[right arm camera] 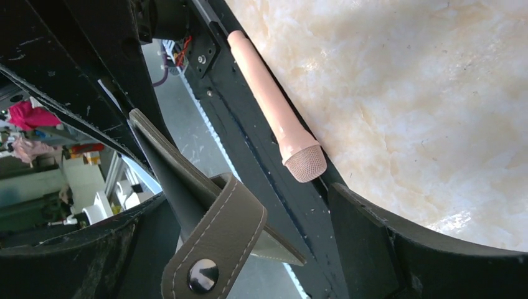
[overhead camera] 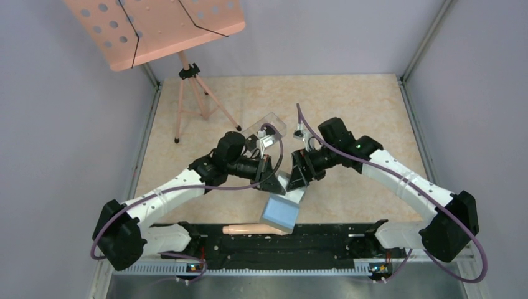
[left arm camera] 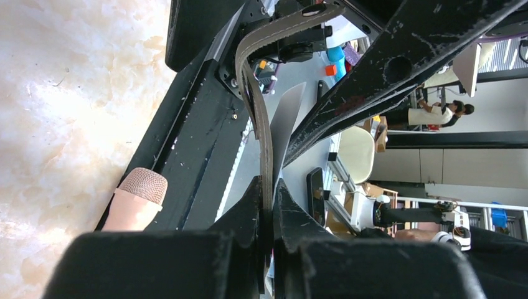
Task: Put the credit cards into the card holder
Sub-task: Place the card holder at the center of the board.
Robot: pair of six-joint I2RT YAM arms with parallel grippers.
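Observation:
The gray card holder (overhead camera: 280, 212) hangs open in the air between my two grippers, its bluish-gray inside facing up. My left gripper (overhead camera: 276, 182) is shut on one thin flap of it; the left wrist view shows the flap's edge (left arm camera: 264, 134) pinched between the jaws (left arm camera: 266, 185). My right gripper (overhead camera: 297, 180) is open, its fingers wide apart on either side of the holder's snap tab (right arm camera: 215, 240), which sits near its left finger (right arm camera: 93, 255). I cannot make out any black credit card in these views.
A pink microphone (overhead camera: 255, 229) lies along the black rail at the table's near edge, just below the holder. A clear plastic box (overhead camera: 266, 129) lies behind the grippers. A pink music stand (overhead camera: 187, 75) stands on its tripod at the back left.

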